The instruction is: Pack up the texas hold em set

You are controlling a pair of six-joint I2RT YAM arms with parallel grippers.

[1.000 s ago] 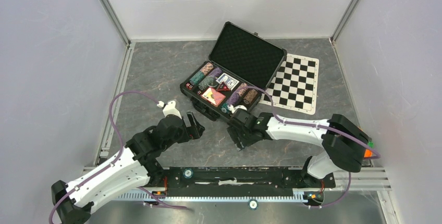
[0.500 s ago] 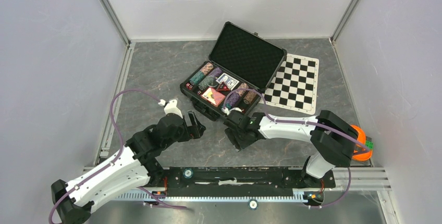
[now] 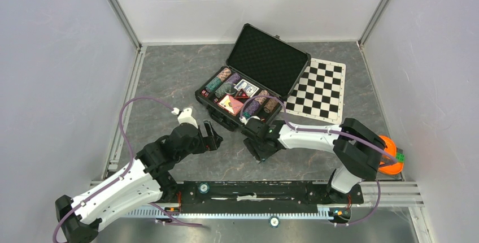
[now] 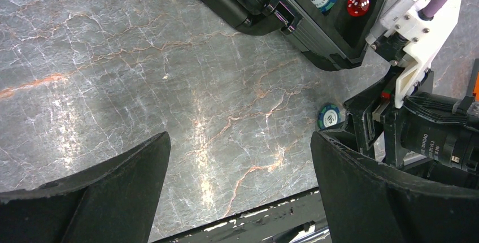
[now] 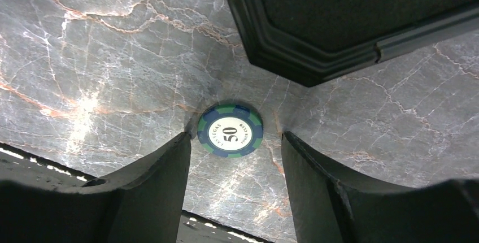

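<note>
Right gripper (image 5: 234,141) is low over the grey marble-pattern table (image 3: 169,79), jaws part-spread, straddling a flat round teal-and-blue poker chip (image 5: 230,130) marked 50. Chip lies face-up btwn the black fingers (image 5: 152,186). One finger is right at its rim, can't tell if touching; a clear gap shows on the other side. Not pinched, not lifted. Chip is on the table just off the nr corner of the black rectangular hinged case (image 3: 265,56).

Left gripper (image 4: 237,141) is spread fully wide w/ nothing btwn the jaws. It hovers over bare table nr the case's front edge, beside the right gripper.

Case sits mid-table on a diagonal, long axis running far-left to nr-right. Lid stands open, foam lining facing nr-left, hinge side twd the black-and-white chequered mat (image 3: 317,90), which the case partly overlaps. Tray holds rows of striped chips on edge (image 3: 223,82) (teal, pink, purple, brown). W/ them are a blue card deck (image 3: 247,88), a red card deck (image 3: 231,104) and a small red die (image 4: 357,4) by the nr end.

Orange piece (image 3: 390,153) is at far right, behind the right arm's elbow.
</note>
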